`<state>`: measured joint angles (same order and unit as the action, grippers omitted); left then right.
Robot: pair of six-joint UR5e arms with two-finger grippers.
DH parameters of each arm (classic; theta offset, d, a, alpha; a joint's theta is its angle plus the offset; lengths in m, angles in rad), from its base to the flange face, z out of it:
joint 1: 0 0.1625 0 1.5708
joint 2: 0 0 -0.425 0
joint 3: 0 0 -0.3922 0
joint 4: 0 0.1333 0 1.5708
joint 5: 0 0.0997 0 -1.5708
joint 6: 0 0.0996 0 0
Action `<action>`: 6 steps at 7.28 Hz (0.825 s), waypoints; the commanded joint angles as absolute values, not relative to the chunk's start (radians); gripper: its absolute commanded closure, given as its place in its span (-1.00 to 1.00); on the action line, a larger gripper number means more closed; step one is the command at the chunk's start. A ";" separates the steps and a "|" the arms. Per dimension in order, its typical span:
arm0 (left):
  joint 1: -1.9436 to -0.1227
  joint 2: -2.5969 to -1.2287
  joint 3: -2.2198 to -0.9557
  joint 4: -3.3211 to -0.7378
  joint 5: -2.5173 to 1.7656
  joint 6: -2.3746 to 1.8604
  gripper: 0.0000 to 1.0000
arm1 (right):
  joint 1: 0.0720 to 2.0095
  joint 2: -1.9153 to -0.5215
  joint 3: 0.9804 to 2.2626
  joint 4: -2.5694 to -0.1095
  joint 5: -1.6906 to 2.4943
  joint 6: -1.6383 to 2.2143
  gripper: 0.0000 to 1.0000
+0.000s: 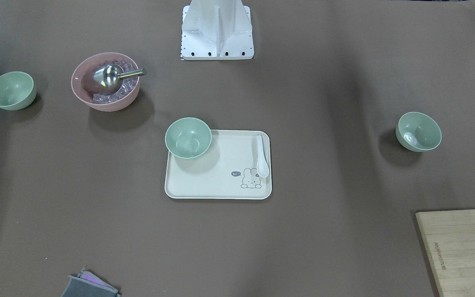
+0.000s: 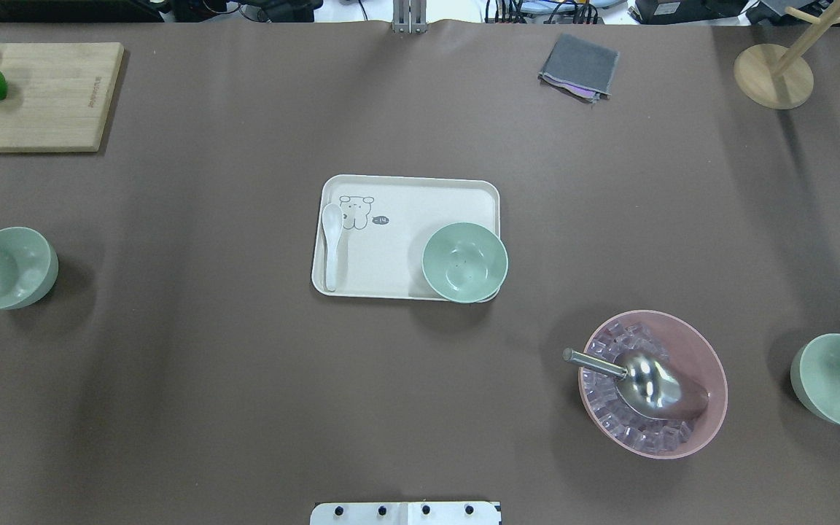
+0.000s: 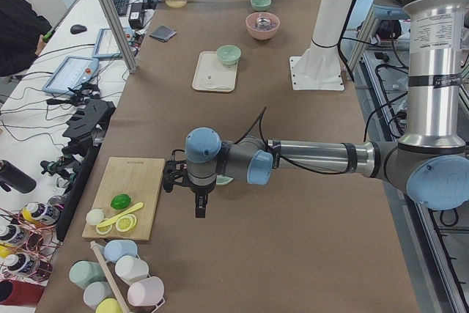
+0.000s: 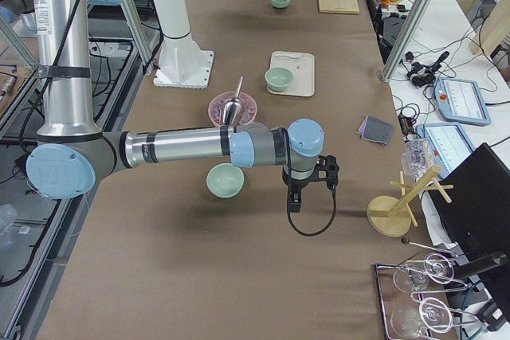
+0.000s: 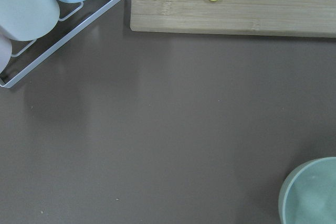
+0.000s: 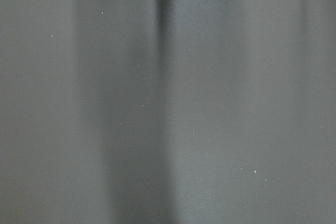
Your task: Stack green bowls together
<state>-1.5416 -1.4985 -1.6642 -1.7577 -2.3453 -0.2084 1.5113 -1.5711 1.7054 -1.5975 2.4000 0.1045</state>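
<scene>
Three pale green bowls stand apart on the brown table. One green bowl is at the overhead view's left edge, one sits on the near right corner of the cream tray, and one is at the right edge. My left gripper hangs beside the left bowl, whose rim shows in the left wrist view. My right gripper hangs beside the right bowl. Both grippers show only in the side views, so I cannot tell if they are open or shut.
A pink bowl with ice cubes and a metal scoop stands between the tray and the right bowl. A white spoon lies on the tray. A cutting board, a grey cloth, a wooden stand and a cup rack line the edges.
</scene>
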 commanded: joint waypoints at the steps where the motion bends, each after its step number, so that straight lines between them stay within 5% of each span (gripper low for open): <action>1: -1.542 -1.520 -1.634 -1.758 -2.344 -0.209 -0.96 | 1.513 -1.577 1.753 -1.595 2.399 0.104 -1.00; 6: -1.467 -1.609 -1.602 -1.845 -2.394 -0.210 -0.96 | 1.422 -1.520 1.764 -1.524 2.385 0.104 -1.00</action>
